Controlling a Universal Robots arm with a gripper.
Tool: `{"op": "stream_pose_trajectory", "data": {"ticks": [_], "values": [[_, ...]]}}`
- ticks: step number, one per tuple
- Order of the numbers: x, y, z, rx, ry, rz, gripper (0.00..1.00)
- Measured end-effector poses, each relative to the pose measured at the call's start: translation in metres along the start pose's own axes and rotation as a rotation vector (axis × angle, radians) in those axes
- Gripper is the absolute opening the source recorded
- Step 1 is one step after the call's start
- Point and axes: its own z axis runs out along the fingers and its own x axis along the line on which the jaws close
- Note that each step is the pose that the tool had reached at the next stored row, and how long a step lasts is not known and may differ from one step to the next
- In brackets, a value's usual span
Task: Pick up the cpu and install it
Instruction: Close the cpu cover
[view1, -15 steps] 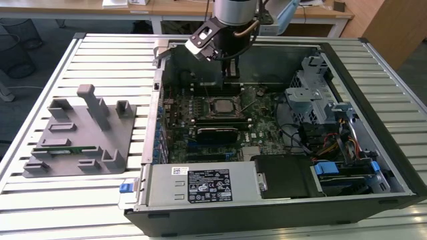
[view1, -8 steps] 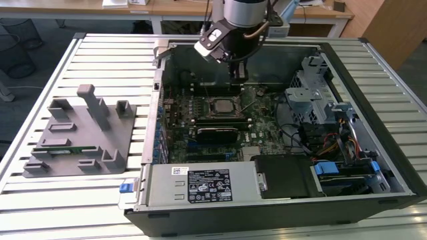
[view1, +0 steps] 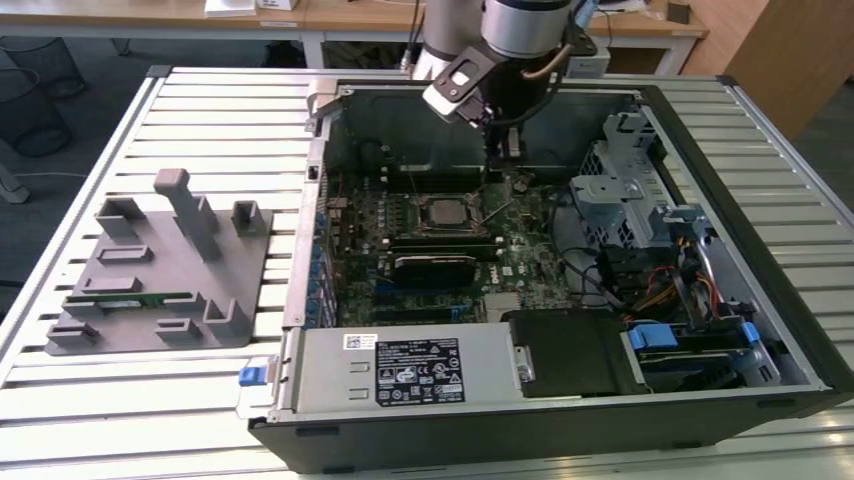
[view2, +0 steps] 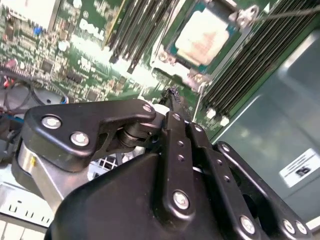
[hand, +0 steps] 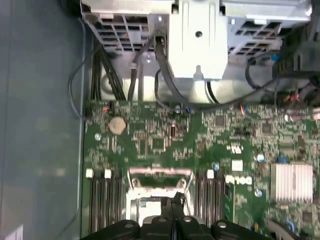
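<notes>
Nearest to us in the second wrist view is the black body of the gripper (view2: 171, 97). Its linkage bars run out to jaws drawn tight together, and we see nothing between them. Beyond the tips, and apart from them, the cpu (view2: 206, 36) lies flat in the socket (view2: 199, 77) on the motherboard (view2: 90, 60). Its pale top plate faces outward, with the metal frame around it. Being square, it has no long axis to speak of, and its edges run in line with the memory slots (view2: 140, 25) that flank the socket.

In the first wrist view the gripper (hand: 174, 200) again shows its jaws pressed together. The tips overlap the frame of the socket (hand: 160, 173). The cpu (hand: 147, 206) is a pale patch inside that frame, partly hidden behind the gripper. The green motherboard (hand: 165, 135) stretches away past it.

In the exterior view the open computer case (view1: 561, 440) lies on the slatted worktop (view1: 200, 130). The gripper (view1: 507, 155) hangs inside it above the board. From the jaws, the cpu (view1: 441, 211) lies towards the exterior view's left and nearer the camera, close by but not touching. We judge the chip to be seated in its socket already and the jaws to be empty. Well apart, on the exterior view's left, a grey fixture (view1: 160, 270) holds a green memory stick (view1: 127, 297).
</notes>
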Motion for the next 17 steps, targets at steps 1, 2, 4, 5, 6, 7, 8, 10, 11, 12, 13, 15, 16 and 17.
{"op": "stream_pose_trajectory", "data": {"ticks": [1, 2, 4, 5, 6, 7, 8, 10, 11, 12, 13, 15, 16, 17], "values": [[0.0006, 0.0019, 0.0009, 0.0, 0.0001, -0.001, 0.11], [0.001, 0.0033, 0.0017, 0.0, 0.0002, -0.003, 0.11], [0.0016, 0.0054, 0.003, 0.0, 0.0001, -0.01, 0.11], [0.0021, 0.0072, 0.0037, -0.0001, 0.0001, -0.012, 0.11], [0.0029, 0.0093, 0.0045, -0.0001, 0.0002, -0.013, 0.11], [0.004, 0.0116, 0.0054, -0.0001, 0.0002, -0.013, 0.11], [0.0052, 0.0142, 0.0065, -0.0001, 0.0001, -0.013, 0.11], [0.0077, 0.0198, 0.0083, 0.0001, 0.0002, -0.013, 0.11], [0.0091, 0.0227, 0.0092, 0.0002, 0.0003, -0.013, 0.11], [0.0106, 0.0253, 0.01, 0.0003, 0.0003, -0.013, 0.11], [0.0121, 0.0279, 0.0108, 0.0004, 0.0003, -0.013, 0.11], [0.015, 0.0328, 0.0124, 0.0005, 0.0003, -0.013, 0.11], [0.0164, 0.0351, 0.0132, 0.0006, 0.0003, -0.013, 0.11], [0.0177, 0.0369, 0.014, 0.0006, 0.0002, -0.013, 0.11]]}}
